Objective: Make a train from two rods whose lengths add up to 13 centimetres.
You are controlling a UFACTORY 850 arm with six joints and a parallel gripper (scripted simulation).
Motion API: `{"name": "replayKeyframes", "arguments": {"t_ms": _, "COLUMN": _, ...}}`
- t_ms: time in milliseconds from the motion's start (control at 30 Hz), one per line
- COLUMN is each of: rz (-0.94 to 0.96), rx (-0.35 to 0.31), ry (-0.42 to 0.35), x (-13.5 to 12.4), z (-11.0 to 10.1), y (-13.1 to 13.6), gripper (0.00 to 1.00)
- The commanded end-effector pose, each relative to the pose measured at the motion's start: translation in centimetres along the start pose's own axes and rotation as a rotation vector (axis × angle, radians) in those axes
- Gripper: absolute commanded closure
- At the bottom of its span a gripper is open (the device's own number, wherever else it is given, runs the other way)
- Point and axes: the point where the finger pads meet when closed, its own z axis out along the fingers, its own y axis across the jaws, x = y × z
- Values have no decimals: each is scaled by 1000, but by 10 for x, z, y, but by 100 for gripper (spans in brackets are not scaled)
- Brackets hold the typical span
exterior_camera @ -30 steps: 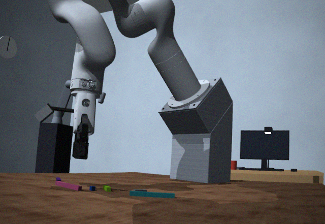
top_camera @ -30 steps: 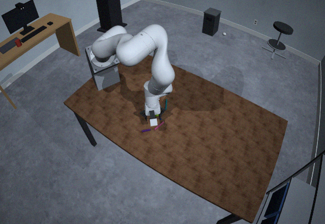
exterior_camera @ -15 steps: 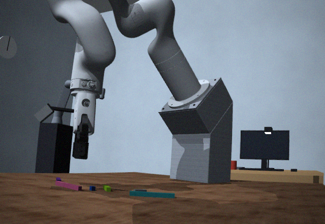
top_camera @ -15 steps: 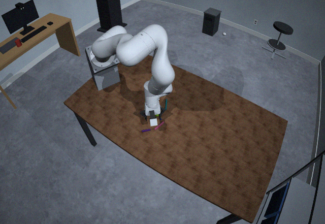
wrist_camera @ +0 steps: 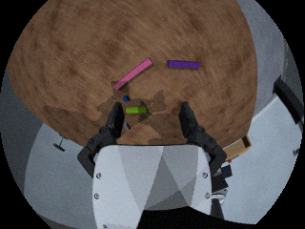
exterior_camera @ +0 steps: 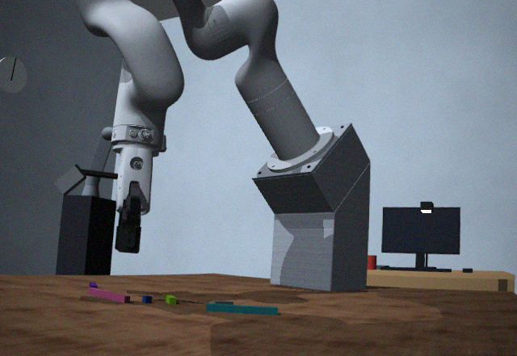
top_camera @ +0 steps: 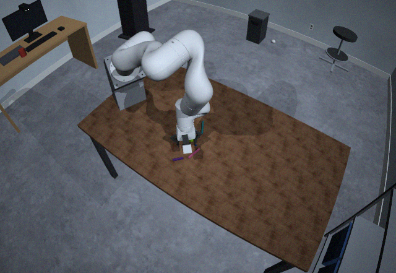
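My gripper (top_camera: 186, 145) (exterior_camera: 128, 251) (wrist_camera: 152, 108) is open and empty, well above the table. A pink rod (top_camera: 193, 153) (exterior_camera: 108, 295) (wrist_camera: 133, 74) lies slanted. A purple rod (top_camera: 177, 159) (exterior_camera: 93, 285) (wrist_camera: 184, 64) lies apart from it, to its right in the wrist view. A short blue rod (exterior_camera: 146, 299) (wrist_camera: 126, 98) lies between the pink rod and a lime rod (top_camera: 192, 140) (exterior_camera: 170, 299) (wrist_camera: 136, 110). A turquoise rod (top_camera: 202, 127) (exterior_camera: 241, 308) lies apart; the wrist view does not show it. A grey rod (exterior_camera: 224, 302) (wrist_camera: 127, 126) is partly hidden behind it in the exterior view.
The rods lie on the brown wooden table (top_camera: 255, 168) (exterior_camera: 376, 335) (wrist_camera: 71, 48). The arm's pedestal (top_camera: 130, 95) (exterior_camera: 302, 252) stands at the table's back edge. The arm's shadow falls over the lime and blue rods.
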Motion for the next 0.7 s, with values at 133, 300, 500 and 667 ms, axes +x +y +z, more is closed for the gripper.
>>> {"name": "replayKeyframes", "arguments": {"t_ms": 133, "rz": 0, "rx": 1, "ry": 0, "x": 0, "z": 0, "y": 0, "gripper": 0}}
{"name": "replayKeyframes", "arguments": {"t_ms": 300, "rz": 0, "rx": 1, "ry": 0, "x": 0, "z": 0, "y": 0, "gripper": 0}}
{"name": "replayKeyframes", "arguments": {"t_ms": 500, "rz": -69, "rx": 2, "ry": -1, "x": -6, "z": 1, "y": -5, "gripper": 0}}
{"name": "replayKeyframes", "arguments": {"t_ms": 667, "rz": -198, "rx": 4, "ry": -2, "x": -17, "z": 2, "y": -14, "gripper": 0}}
